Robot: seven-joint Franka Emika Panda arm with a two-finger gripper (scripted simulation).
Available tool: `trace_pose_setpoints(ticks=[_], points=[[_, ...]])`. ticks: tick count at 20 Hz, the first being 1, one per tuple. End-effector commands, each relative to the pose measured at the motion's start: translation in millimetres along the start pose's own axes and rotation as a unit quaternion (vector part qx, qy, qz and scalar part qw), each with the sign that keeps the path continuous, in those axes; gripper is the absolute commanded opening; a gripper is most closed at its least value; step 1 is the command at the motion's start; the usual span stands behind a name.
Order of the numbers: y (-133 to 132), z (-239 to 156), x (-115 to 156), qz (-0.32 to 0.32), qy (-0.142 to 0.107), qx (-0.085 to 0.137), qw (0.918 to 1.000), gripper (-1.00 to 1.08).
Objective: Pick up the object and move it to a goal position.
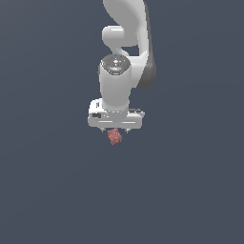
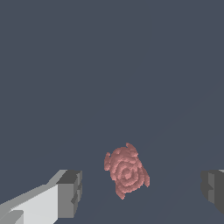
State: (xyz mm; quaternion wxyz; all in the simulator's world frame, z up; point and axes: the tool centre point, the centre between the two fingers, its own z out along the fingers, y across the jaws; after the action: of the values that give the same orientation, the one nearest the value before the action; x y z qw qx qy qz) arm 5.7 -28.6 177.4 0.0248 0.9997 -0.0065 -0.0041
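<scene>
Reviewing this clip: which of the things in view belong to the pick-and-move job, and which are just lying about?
Belongs to the job:
- the reddish-pink bumpy lump, lying between the spread fingers, untouched
- the gripper, open around it

Just lying about:
- nothing else shows; only the plain dark surface surrounds them

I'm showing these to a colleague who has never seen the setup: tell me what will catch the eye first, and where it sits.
The white arm stands out first, reaching down the middle of the exterior view against a plain dark grey ground. Just below its claw sits the one spot of colour, a small bumpy reddish-pink lump. In the wrist view that lump lies between the claw's two grey fingertips, with clear gaps on both sides, so the claw is open.
</scene>
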Motion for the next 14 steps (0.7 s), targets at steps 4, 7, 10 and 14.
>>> trace_pose_setpoints(ticks=[4,7,10,14], points=[[0,5,-2,-0.011,0.0,0.001,0.9999,1.0],[1,10,-5,-0.025,0.0,0.003,0.9997,1.0],[2,18,-10,-0.044,0.0,0.005,0.999,1.0],[3,32,-17,-0.077,0.001,0.009,0.997,1.0]])
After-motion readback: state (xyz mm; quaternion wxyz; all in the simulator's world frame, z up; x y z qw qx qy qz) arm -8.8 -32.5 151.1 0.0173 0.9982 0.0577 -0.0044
